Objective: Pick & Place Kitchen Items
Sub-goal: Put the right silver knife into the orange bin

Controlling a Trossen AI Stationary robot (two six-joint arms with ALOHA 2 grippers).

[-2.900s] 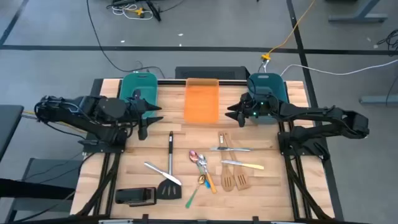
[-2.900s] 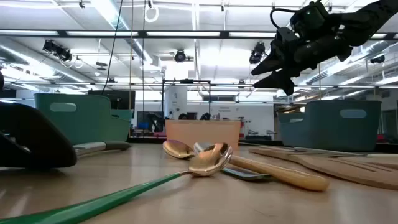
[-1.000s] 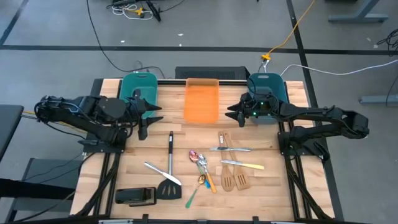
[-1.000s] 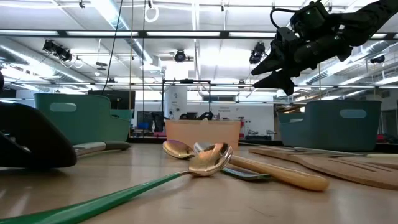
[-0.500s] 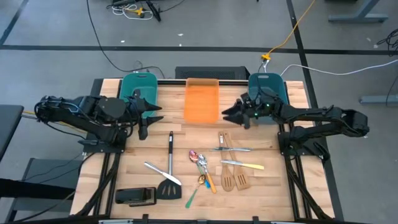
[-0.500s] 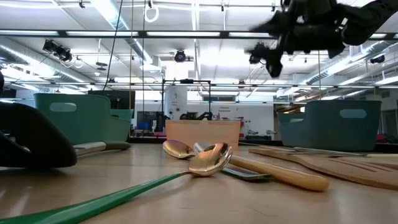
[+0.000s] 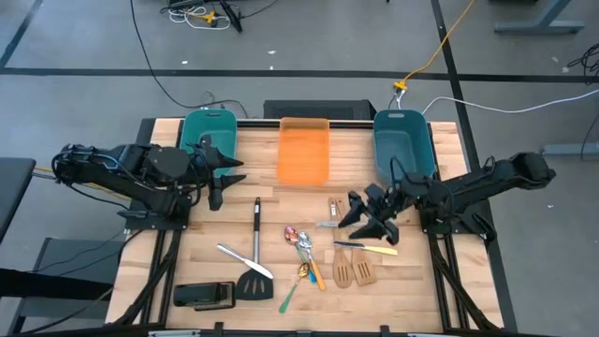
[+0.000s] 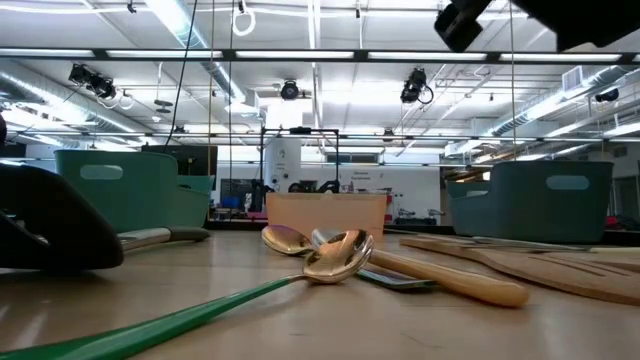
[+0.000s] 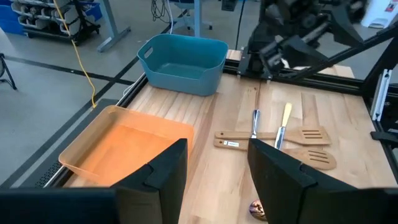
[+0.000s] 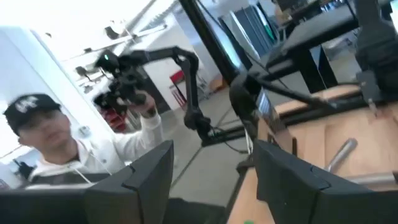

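The kitchen items lie loose on the wooden table: a black spatula with a steel handle [image 7: 255, 245], a silver knife [image 7: 243, 260], several spoons [image 7: 301, 243], a green-handled spoon [image 7: 288, 295], two slotted wooden spatulas [image 7: 352, 271] and a yellow-handled knife [image 7: 370, 248]. My right gripper [image 7: 360, 218] hangs open above the table beside the silver and yellow-handled knives and touches nothing; its fingers stand apart in the right wrist view [image 10: 214, 162]. My left gripper [image 7: 217, 178] waits open and empty in front of the left teal bin [image 7: 208, 131].
An orange bin [image 7: 304, 150] stands at the far middle and a second teal bin [image 7: 404, 140] at the far right. A flat black block [image 7: 204, 296] lies at the near left. A person [image 10: 37, 137] shows in the room beyond the table.
My right gripper has left its place beside the right teal bin and swung toward the table's near edge, ending above the knives and wooden spatulas. It has turned on the way. No utensil has moved.
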